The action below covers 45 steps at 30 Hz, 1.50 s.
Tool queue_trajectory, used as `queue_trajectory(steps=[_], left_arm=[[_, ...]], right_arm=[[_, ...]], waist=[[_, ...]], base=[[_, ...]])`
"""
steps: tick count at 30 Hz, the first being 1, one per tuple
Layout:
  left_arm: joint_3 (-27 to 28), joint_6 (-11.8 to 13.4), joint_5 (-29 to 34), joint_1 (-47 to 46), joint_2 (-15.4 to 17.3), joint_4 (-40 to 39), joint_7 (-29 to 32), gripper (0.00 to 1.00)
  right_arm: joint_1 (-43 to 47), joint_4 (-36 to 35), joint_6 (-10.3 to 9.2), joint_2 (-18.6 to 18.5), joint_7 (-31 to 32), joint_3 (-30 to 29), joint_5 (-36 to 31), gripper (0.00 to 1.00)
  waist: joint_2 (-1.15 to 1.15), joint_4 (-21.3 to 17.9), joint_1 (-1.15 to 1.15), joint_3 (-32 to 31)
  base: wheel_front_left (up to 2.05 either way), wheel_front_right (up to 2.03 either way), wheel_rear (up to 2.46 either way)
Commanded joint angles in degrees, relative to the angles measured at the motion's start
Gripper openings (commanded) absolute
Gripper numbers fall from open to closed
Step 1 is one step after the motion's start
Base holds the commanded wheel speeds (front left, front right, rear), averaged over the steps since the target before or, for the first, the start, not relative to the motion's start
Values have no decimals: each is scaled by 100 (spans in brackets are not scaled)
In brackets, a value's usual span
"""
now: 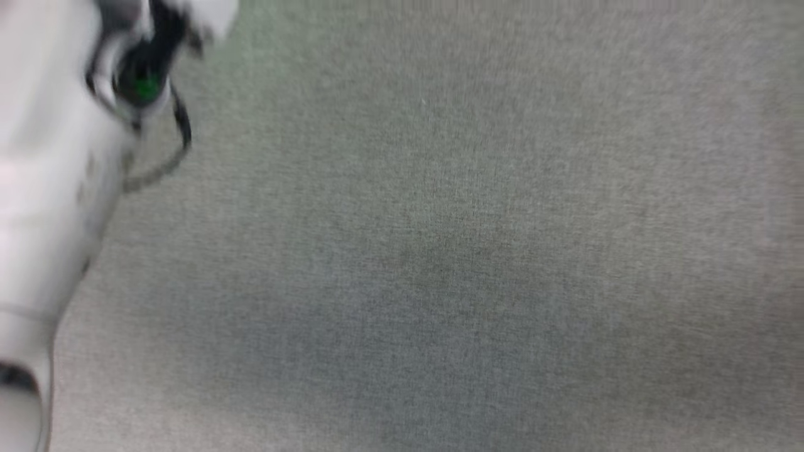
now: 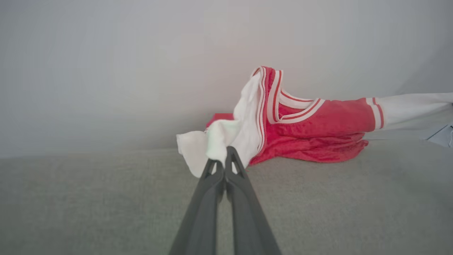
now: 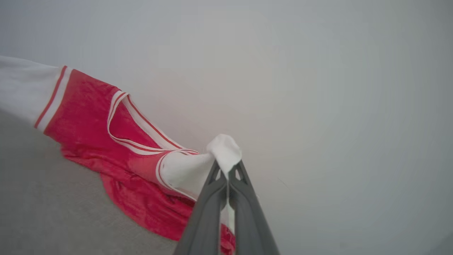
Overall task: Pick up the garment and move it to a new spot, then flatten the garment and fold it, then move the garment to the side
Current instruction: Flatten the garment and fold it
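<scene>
The garment [image 2: 311, 131] is a red jersey with white sleeves and red-and-white striped trim, stretched between my two grippers with its lower part resting on the grey cloth surface. My left gripper [image 2: 225, 156] is shut on one white sleeve. In the right wrist view the garment [image 3: 92, 117] hangs to the left, and my right gripper [image 3: 226, 170] is shut on the other white sleeve. The printed front is hidden. The blurred head view has a pale forearm [image 1: 50, 188] at the left edge.
A grey woven surface [image 1: 440, 251] spreads across the head view and under the garment. A plain pale wall [image 2: 141, 71] stands behind the garment. A small pale object [image 2: 440, 134] lies at the right edge of the left wrist view.
</scene>
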Motion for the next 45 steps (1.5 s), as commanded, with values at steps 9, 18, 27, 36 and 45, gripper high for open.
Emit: queue_trajectory(steps=[9, 18, 27, 36, 45], left_arm=[[-25, 609, -428, 2607, 1223, -1863, -201, 0], [-64, 1428, -737, 4530, 2033, -3478, -526, 0], [-252, 1923, -1127, 5878, 2432, -4263, -621, 0], [-357, 2196, -1532, 6724, 2510, -4041, -690, 0], [-449, 2152, -1576, 6871, 2265, -3842, -735, 0]], right_arm=[[2984, -1792, -7, -655, 289, -969, 381, 0], [5754, -3107, -7, -382, 630, -2210, -232, 0], [7760, -3877, -8, -289, 480, -2878, -910, 0], [8749, -3668, -9, 94, 35, -3548, -1530, 0], [8850, -3233, -9, 186, -26, -3543, -1275, 0]], waist=[[0, -89, 0, -1437], [0, -160, 0, -1708], [0, -140, 0, -1754], [0, -93, 0, -1691], [0, -57, 0, -1587]], base=[[0, 0, 0], [0, 0, 0], [0, 0, 0], [0, 0, 0], [0, 0, 0]])
